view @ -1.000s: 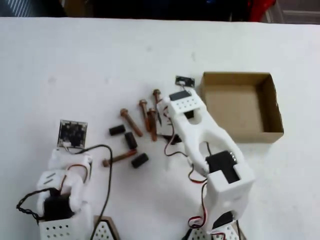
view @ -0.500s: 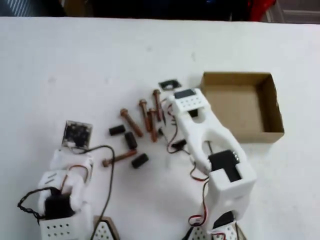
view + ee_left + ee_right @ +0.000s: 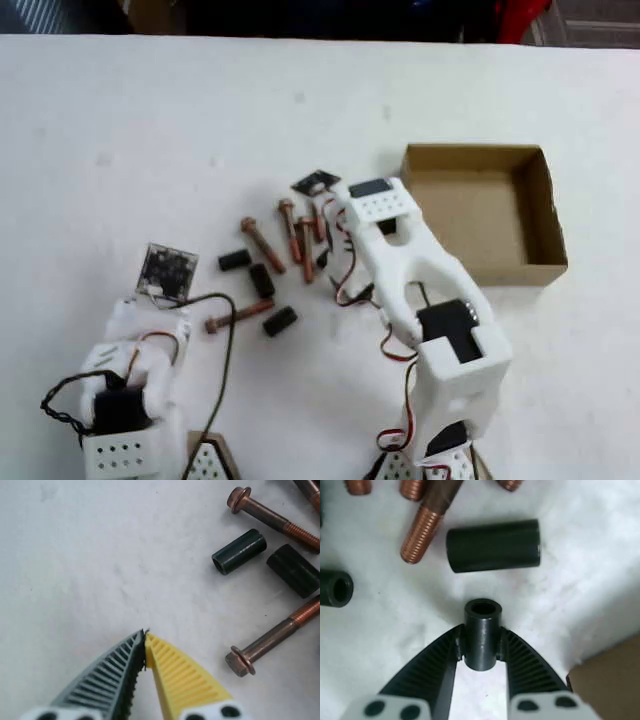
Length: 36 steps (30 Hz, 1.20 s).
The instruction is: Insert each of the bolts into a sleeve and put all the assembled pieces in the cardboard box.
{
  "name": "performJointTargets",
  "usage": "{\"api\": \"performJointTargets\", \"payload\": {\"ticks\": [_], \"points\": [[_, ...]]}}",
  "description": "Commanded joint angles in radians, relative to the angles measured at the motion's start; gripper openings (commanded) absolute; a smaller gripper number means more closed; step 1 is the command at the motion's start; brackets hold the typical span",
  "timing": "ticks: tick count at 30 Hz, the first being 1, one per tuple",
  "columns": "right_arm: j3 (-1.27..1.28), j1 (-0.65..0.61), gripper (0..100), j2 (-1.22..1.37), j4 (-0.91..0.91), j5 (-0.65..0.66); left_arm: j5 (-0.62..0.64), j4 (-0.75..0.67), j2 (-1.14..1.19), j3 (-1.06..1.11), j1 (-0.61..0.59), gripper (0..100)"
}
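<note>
My right gripper [image 3: 481,636] is shut on a short black sleeve [image 3: 482,622], held upright with its bore showing. Just beyond it another black sleeve [image 3: 493,545] lies flat beside a bolt's threaded end [image 3: 422,540]. From above, several copper bolts [image 3: 262,245] and three black sleeves [image 3: 262,280] lie at the table's middle, with the right arm [image 3: 400,260] over their right side. My left gripper [image 3: 145,637] is shut on nothing, low over bare table. A bolt [image 3: 272,642] and two sleeves [image 3: 239,551] lie near it. The left arm [image 3: 130,360] stands at the lower left.
The open cardboard box [image 3: 470,150] sits to the right of the right arm, and its corner [image 3: 615,672] shows close to the right gripper. A black cable [image 3: 222,350] runs from the left arm past one bolt [image 3: 238,314]. White table stretches behind the parts.
The right arm's wrist has swung left toward the bolts. The left arm has crept a little to the right, toward the parts.
</note>
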Motion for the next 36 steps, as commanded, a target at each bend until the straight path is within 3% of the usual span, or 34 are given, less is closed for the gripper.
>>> {"api": "performJointTargets", "payload": {"ticks": [1, 20, 36], "points": [[-0.009, 0.007, 2.0, -0.033, 0.015, 0.018, -0.012, -0.034, -0.010, -0.012, 0.016, 3], [0.072, 0.001, 1.7, -0.696, 0.226, 0.011, -0.068, -0.002, -0.005, -0.015, 0.059, 3], [0.578, 0.008, 1.7, -1.168, -0.087, 0.011, -0.133, 0.054, -0.004, -0.158, 0.116, 3]]}}
